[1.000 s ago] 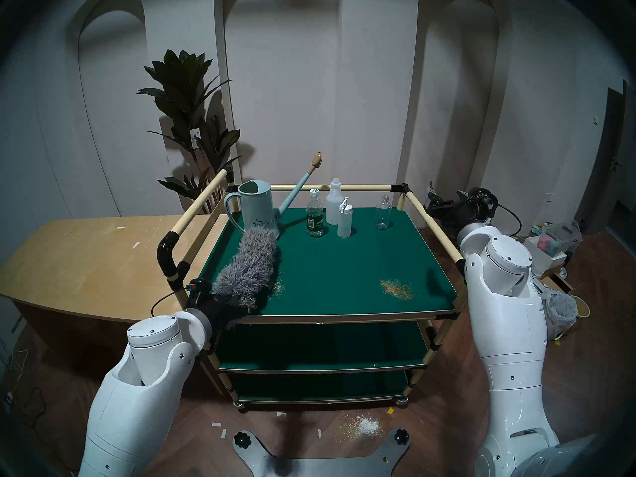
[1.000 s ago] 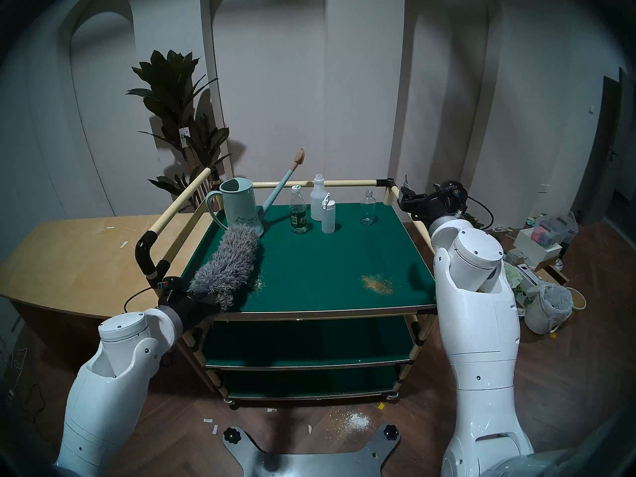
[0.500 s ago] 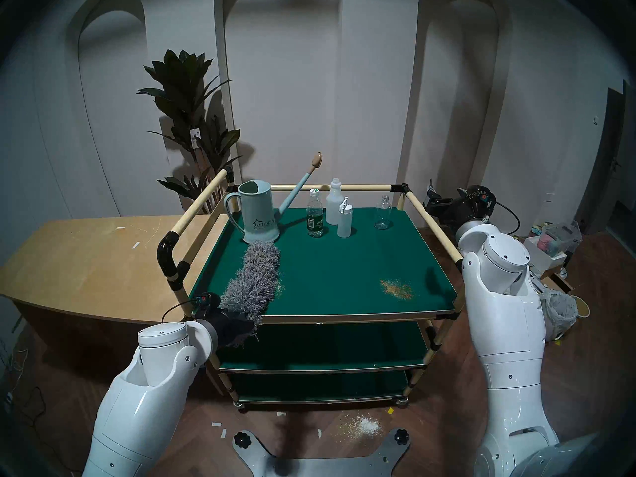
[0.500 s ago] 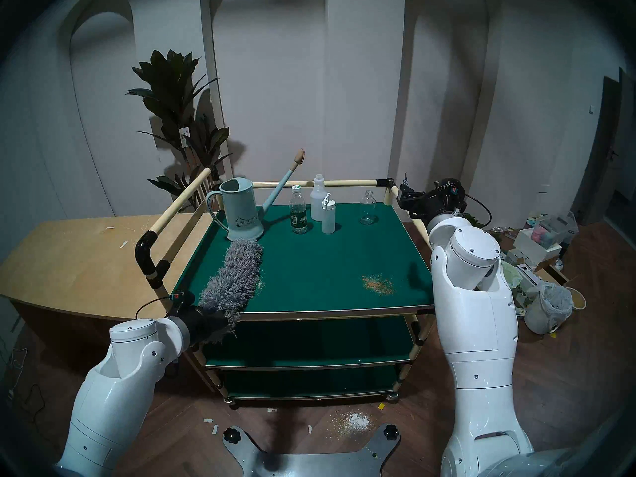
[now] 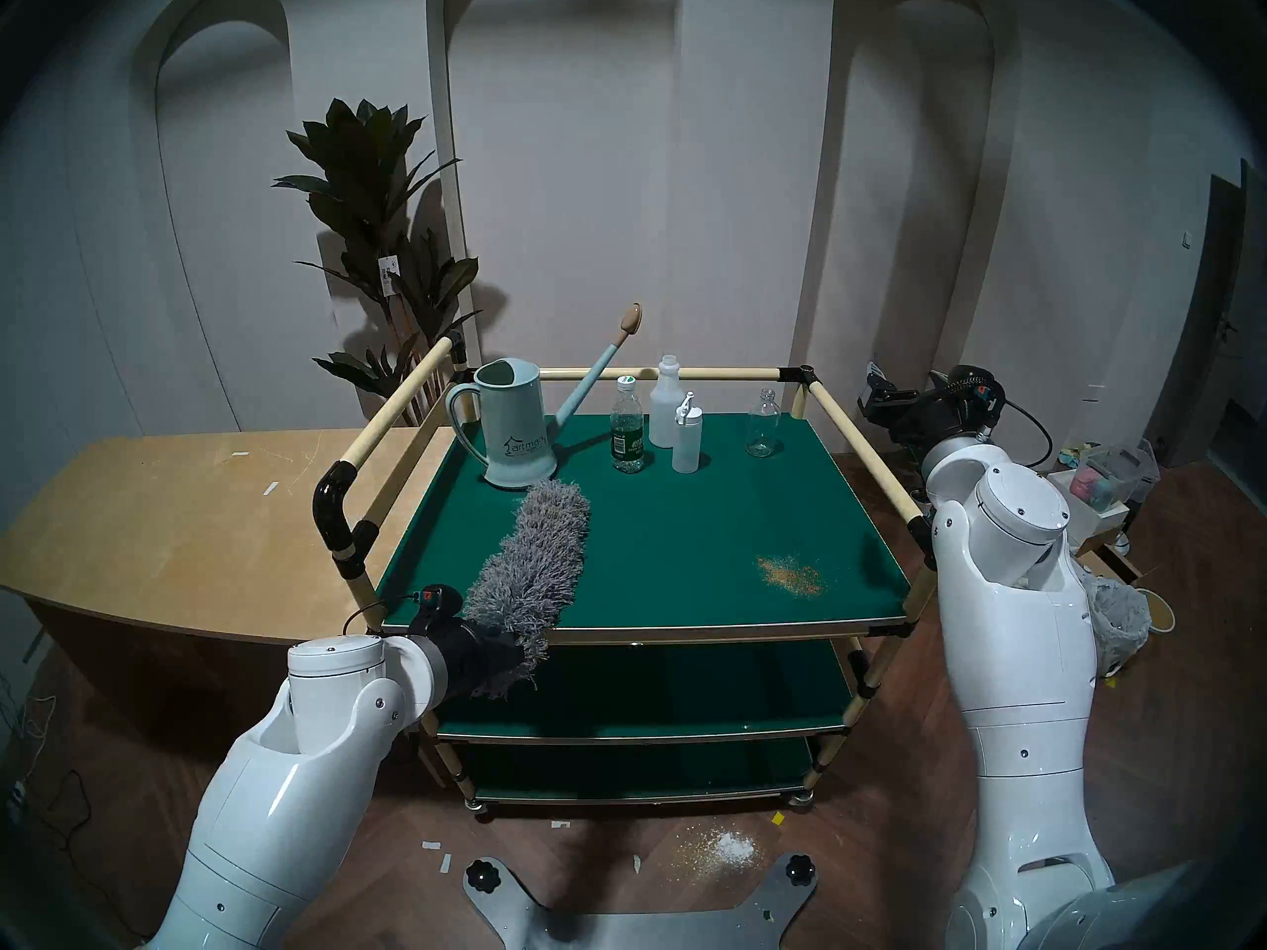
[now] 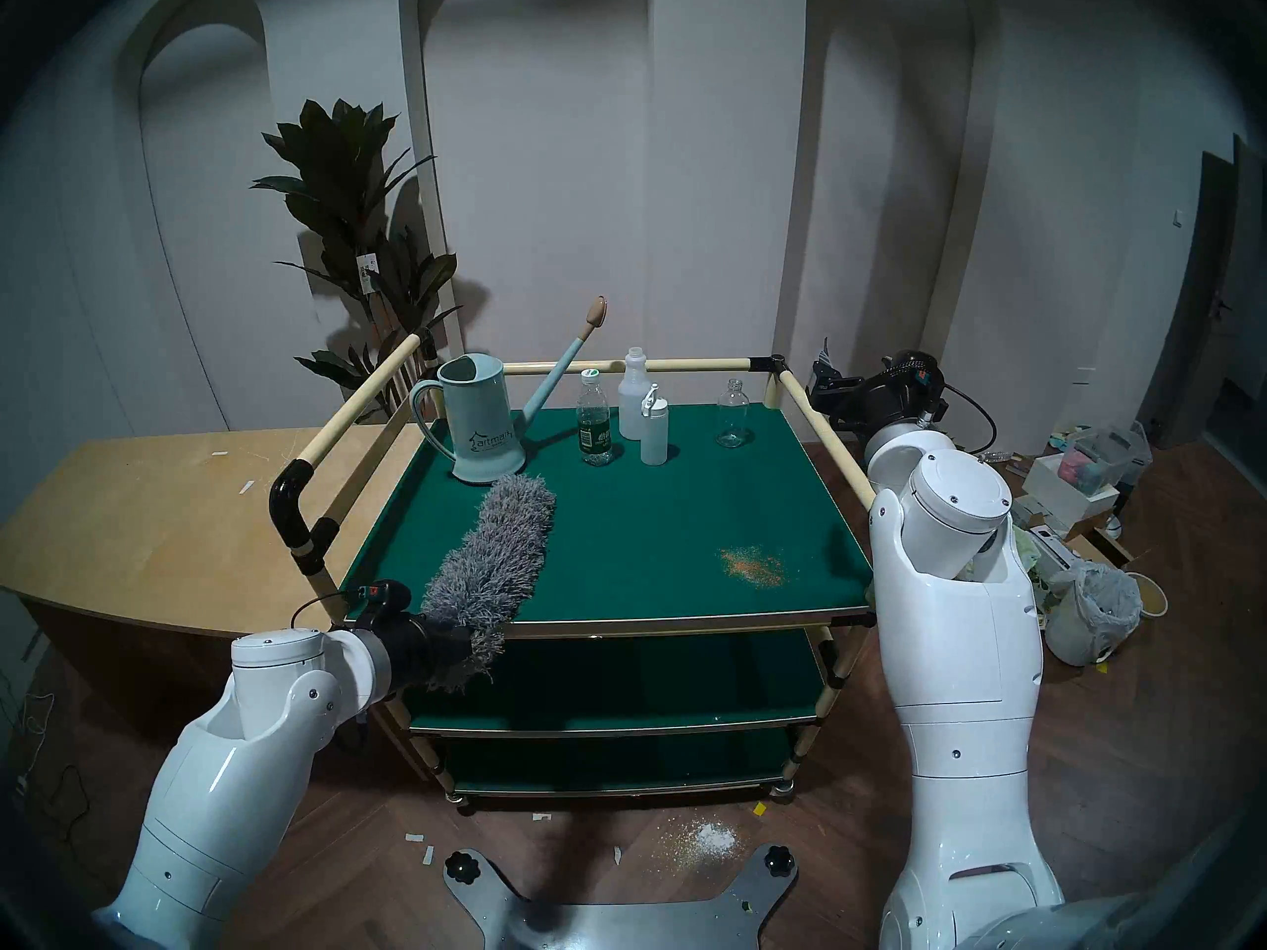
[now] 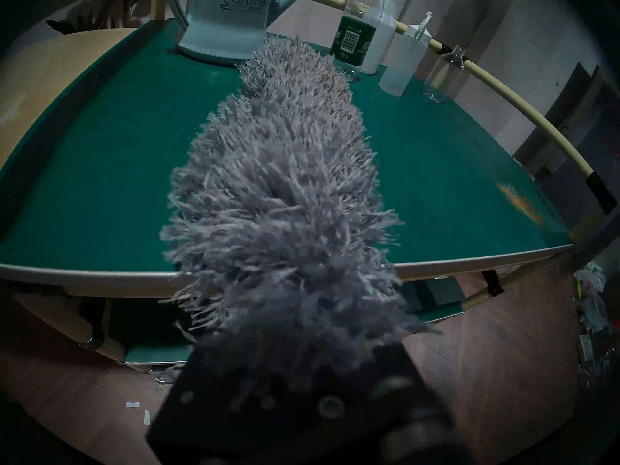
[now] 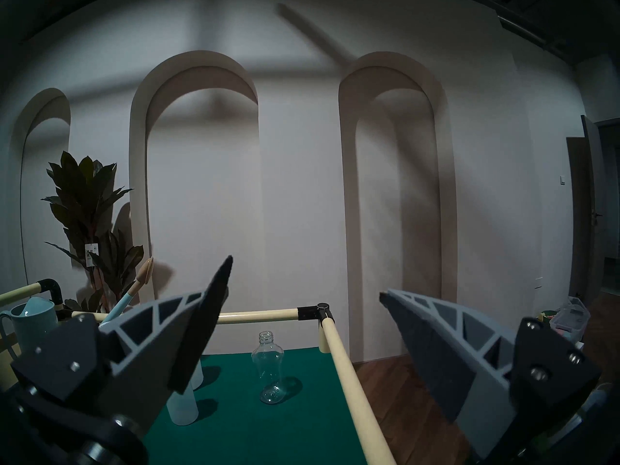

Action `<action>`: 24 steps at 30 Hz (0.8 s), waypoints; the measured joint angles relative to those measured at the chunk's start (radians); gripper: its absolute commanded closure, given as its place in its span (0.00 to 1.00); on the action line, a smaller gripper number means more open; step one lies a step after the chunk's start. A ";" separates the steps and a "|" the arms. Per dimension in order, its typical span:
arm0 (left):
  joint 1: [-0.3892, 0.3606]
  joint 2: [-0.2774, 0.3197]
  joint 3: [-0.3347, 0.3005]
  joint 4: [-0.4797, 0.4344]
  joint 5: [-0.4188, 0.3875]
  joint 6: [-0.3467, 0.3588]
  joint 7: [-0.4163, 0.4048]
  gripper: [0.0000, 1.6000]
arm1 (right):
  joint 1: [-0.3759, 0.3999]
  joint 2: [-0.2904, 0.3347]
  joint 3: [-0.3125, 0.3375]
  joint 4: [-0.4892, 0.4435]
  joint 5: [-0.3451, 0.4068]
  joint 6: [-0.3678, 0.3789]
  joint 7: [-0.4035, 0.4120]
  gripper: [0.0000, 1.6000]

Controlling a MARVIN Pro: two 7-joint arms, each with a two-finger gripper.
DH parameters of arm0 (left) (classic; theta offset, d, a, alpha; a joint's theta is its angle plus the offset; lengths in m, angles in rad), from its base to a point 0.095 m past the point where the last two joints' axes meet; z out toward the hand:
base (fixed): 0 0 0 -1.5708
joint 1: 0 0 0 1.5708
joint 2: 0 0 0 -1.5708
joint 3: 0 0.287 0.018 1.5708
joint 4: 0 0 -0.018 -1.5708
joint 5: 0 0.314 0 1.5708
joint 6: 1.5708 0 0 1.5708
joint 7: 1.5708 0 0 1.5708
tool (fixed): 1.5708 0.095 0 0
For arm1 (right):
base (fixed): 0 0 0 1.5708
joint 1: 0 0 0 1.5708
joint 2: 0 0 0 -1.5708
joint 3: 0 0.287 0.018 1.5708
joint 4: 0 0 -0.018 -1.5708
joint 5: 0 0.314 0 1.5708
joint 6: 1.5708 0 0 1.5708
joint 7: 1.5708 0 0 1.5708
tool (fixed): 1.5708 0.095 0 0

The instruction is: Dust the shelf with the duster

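Ideally the left end effector (image 5: 504,654), clamped on the duster (image 5: 538,565) lying along the shelf's (image 5: 685,537) left half, presses lightly and sweeps rightward toward the crumbs (image 5: 788,573), right end effector (image 8: 305,306) apart.

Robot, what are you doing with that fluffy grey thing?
The left gripper holds the duster by its handle and lays it across the left part of the green shelf, its tip near the watering can. A crumb patch on the right is not yet swept. The right gripper is open and empty beside the cart.
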 measured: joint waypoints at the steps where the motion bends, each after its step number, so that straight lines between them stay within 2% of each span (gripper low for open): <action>1: -0.002 0.001 0.002 0.000 -0.001 0.001 -0.002 1.00 | -0.001 0.000 0.001 0.000 0.000 0.000 0.000 0.00; 24: -0.146 -0.004 0.152 0.078 0.001 0.061 -0.060 1.00 | -0.015 0.011 0.043 -0.013 0.031 0.000 0.027 0.00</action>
